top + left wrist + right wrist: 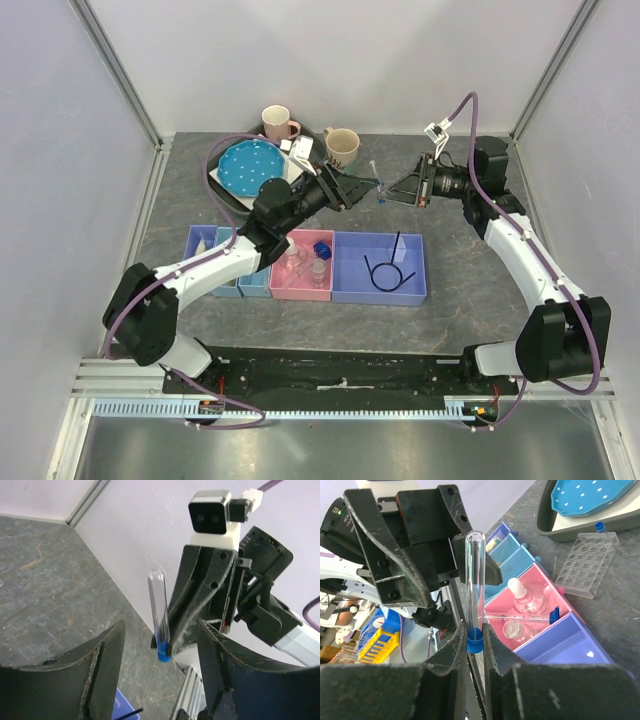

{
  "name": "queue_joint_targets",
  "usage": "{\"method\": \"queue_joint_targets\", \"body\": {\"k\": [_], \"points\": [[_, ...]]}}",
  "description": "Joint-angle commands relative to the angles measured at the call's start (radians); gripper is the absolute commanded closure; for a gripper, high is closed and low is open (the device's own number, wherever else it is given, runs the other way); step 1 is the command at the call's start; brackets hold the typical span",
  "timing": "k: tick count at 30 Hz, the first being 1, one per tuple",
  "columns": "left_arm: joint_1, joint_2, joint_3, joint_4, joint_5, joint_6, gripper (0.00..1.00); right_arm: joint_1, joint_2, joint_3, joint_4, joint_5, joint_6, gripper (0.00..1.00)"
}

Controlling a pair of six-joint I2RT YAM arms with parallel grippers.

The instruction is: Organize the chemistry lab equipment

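**Q:** Where is the tube, and which arm has it?

**A:** You have the clear test tube with the blue cap point(474, 575) held in the air above the tabletop point(470, 300), between the two arms. The right gripper point(475, 647) holds it, jaws pinching the blue cap end. The bare glass stands free above them, cap lowest in both wrist views. The left gripper point(160, 645) faces the tube with its jaws spread wide. The tube lies between them, but they do not touch the glass.

**Q:** How should you run the step?

**A:** It reads as a hand-over, right to left.
- Keep the left jaws around the bare glass, clear of the right fingertips, and centre the tube before you close.
- Close gently. Thin smooth glass will probably slip under a light grip and may crack under a hard one.
- Release the right pinch only once the left grip looks firm.
- The two grippers sit near each other, so approach slowly to avoid a knock.

The destination is open: the clear welled tray point(587, 562) lies beside the pink bin point(302, 294). You cannot tell which one will receive the tube.
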Motion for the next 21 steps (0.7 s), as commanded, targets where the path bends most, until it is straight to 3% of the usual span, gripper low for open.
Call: {"method": "queue_joint_targets", "body": {"k": [1,5,8,10,15,17,18,20,21], "points": [[-0.015,0.036,0.078,0.032,-0.051,-0.01,0.38,0.015,-0.035,-0.016,0.102,-0.033,0.053,0.85],[-0.02,0.061,0.101,0.008,-0.032,-0.005,0.47,0.02,-0.03,-0.025,0.116,-0.032,0.054,0.85],[-0.021,0.066,0.103,-0.011,-0.029,-0.001,0.61,0.02,-0.026,-0.028,0.121,-0.033,0.054,0.85],[-0.021,0.061,0.103,-0.021,-0.023,0.002,0.78,0.023,-0.023,-0.031,0.121,-0.03,0.05,0.85],[-0.018,0.062,0.111,-0.061,0.012,0.01,0.94,0.028,-0.023,-0.03,0.06,-0.035,-0.043,0.82],[-0.014,0.052,0.109,-0.092,0.044,0.018,0.96,0.029,-0.019,-0.004,-0.002,-0.047,-0.125,0.72],[-0.006,0.047,0.107,-0.11,0.056,0.016,0.97,0.028,-0.021,0.027,-0.13,-0.047,-0.263,0.67],[0.008,0.024,0.109,-0.176,0.106,-0.004,0.98,0.028,-0.023,0.068,-0.291,-0.014,-0.465,0.44],[0.023,0.01,0.109,-0.198,0.125,-0.01,0.98,0.028,-0.027,0.117,-0.489,0.017,-0.584,0.34]]}}
